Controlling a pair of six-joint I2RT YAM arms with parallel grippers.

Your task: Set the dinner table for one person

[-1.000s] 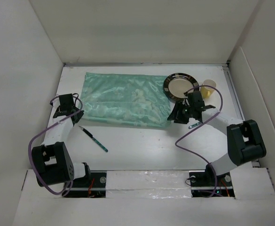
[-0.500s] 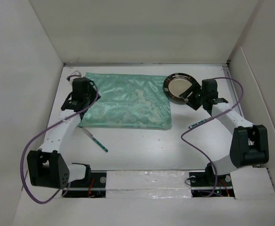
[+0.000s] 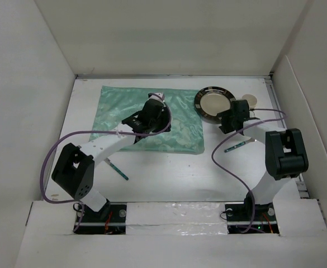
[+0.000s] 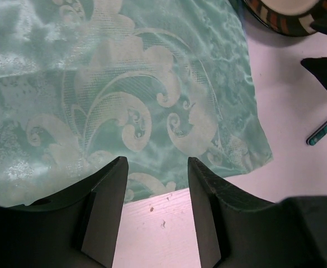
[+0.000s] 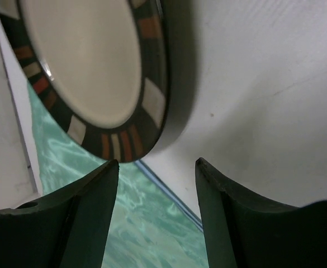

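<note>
Two utensils lie nearest on the desk [image 3: 169,178]: left utensil [image 3: 117,169] and right utensil [image 3: 236,146]. The left claw [image 4: 156,164] hangs spread and empty over the mat's [image 3: 118,100] near edge. The right claw [image 5: 156,164], also spread and empty, faces the plate [image 5: 85,67] just beyond it at the mat's far right corner, so the right arm is nearer. The cup [image 3: 249,101] stands just right of the plate.

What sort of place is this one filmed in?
Most likely a robot lab test cell, not a home dining room: a flat matte white table boxed in by upright white panels, with staged props on it, a crinkled mint-green cloth mat and a round dark-rimmed plate.
</note>
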